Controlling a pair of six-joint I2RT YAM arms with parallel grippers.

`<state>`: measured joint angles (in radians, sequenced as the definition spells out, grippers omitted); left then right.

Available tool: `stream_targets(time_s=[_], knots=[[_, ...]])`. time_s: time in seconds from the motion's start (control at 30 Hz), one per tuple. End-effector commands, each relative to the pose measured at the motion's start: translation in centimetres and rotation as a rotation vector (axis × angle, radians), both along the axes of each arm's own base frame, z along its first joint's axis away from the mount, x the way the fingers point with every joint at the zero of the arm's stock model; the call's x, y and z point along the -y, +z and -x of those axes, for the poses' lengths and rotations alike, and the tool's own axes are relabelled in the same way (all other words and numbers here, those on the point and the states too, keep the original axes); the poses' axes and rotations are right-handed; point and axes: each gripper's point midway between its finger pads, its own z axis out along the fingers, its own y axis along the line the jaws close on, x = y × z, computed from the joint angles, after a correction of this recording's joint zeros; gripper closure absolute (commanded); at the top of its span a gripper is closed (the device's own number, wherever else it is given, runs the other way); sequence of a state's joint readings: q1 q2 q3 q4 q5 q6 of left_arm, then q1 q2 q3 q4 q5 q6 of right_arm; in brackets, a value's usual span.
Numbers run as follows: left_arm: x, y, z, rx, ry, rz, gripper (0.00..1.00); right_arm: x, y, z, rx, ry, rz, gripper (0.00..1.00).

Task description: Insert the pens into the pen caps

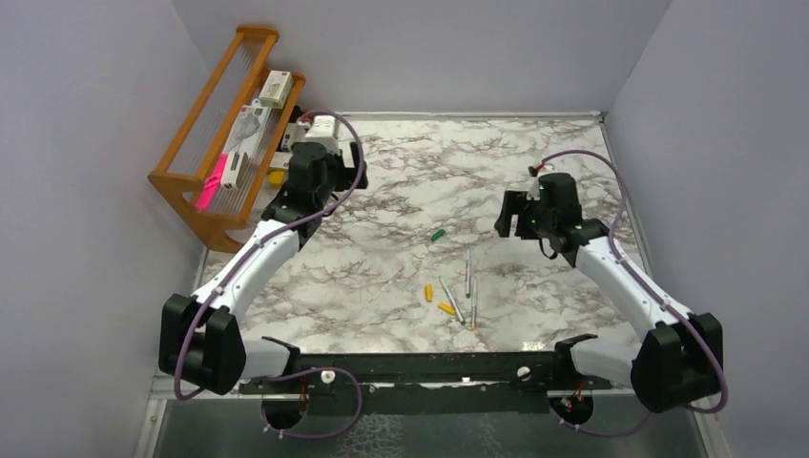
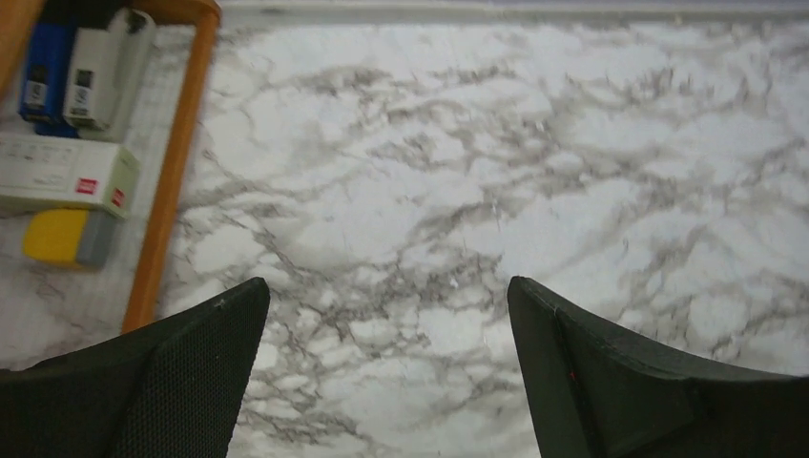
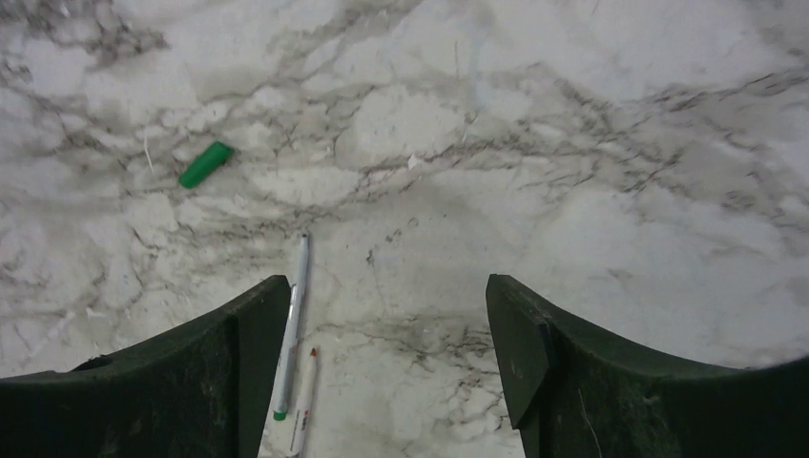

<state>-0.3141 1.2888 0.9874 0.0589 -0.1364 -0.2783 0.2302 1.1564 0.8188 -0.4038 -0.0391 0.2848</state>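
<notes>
Pens (image 1: 467, 274) and pen caps (image 1: 428, 292) lie loose at mid-front of the marble table (image 1: 401, 172), nothing joined yet.
Opening step, I judge: the right gripper (image 3: 382, 296) hangs tilted down toward the green cap (image 3: 205, 164) and two pens (a third shows only from above), jaws apart and empty; next it needs to drop onto one pen and close. The left gripper (image 2: 386, 296) hovers by the wooden rack (image 2: 172, 162), jaws wide, holding nothing.
</notes>
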Motion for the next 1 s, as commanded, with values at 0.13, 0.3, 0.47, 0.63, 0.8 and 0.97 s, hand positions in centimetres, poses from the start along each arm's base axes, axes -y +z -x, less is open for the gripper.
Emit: stream_targets(time_s=[0.13, 0.3, 0.47, 0.63, 0.8, 0.97], knots=[[4.1, -7.1, 4.6, -0.249, -0.146, -0.199, 0.26, -4.6, -5.0, 4.7, -0.266, 0.056, 0.041, 0.36], [7.4, -8.3, 6.3, -0.264, -0.259, -0.215, 0.53, -7.5, -6.4, 5.7, -0.367, 0.121, 0.074, 0.59], [9.1, -8.7, 7.0, -0.279, -0.31, -0.163, 0.63, -8.8, -7.3, 5.4, -0.394, 0.136, 0.071, 0.5], [9.5, -8.4, 7.2, -0.265, -0.308, -0.137, 0.55, -9.4, -8.5, 4.8, -0.428, 0.132, 0.083, 0.41], [9.3, -7.9, 7.0, -0.254, -0.283, -0.136, 0.55, -9.8, -9.3, 4.1, -0.437, 0.134, 0.1, 0.44], [7.2, -2.8, 6.9, -0.1, -0.131, -0.134, 0.47, -10.2, -10.1, 3.7, -0.449, 0.144, 0.124, 0.44]])
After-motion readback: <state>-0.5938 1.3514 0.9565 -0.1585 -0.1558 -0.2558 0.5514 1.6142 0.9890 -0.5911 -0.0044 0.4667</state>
